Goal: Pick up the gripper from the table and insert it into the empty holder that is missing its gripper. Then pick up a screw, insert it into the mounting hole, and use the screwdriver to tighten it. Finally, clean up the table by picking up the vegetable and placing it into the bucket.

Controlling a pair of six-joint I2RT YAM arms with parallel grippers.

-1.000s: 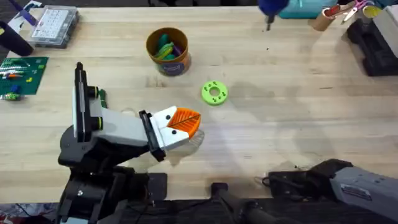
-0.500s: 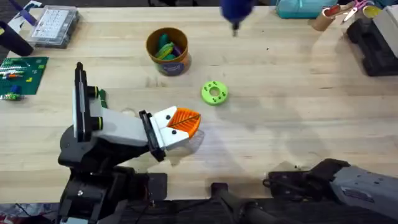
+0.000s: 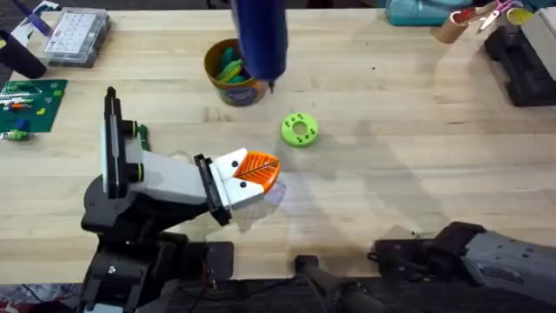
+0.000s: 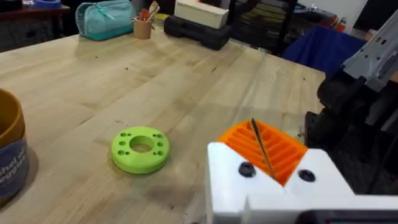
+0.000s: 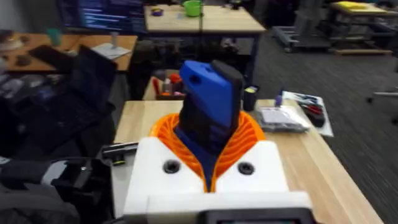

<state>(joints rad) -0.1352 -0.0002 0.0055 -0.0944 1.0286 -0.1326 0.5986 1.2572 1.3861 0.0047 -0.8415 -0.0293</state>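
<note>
The blue screwdriver [image 3: 259,39] hangs high over the table's far middle, large and blurred, its thin bit [image 3: 271,86] over the bucket's right rim. In the right wrist view my right gripper [image 5: 208,146] is shut on the screwdriver [image 5: 211,99] between its orange pads. My left gripper [image 3: 261,169] is held still above the table's middle front, pads pressed together, shut [image 4: 264,146]. The orange-rimmed bucket [image 3: 234,69] holds green and other coloured pieces; I cannot tell whether one is the vegetable. The holder is my left gripper's white finger mount, with the orange finger already in it.
A bright green disc with holes [image 3: 300,129] lies right of the bucket, close to the left gripper. A clear parts box [image 3: 76,35] and green board [image 3: 30,100] sit far left. A teal pouch [image 3: 426,10] and black case [image 3: 521,65] stand far right.
The blue screwdriver has swept from the far right toward the left and nearer, now looming over the bucket. The left arm, disc and bucket have not moved.
</note>
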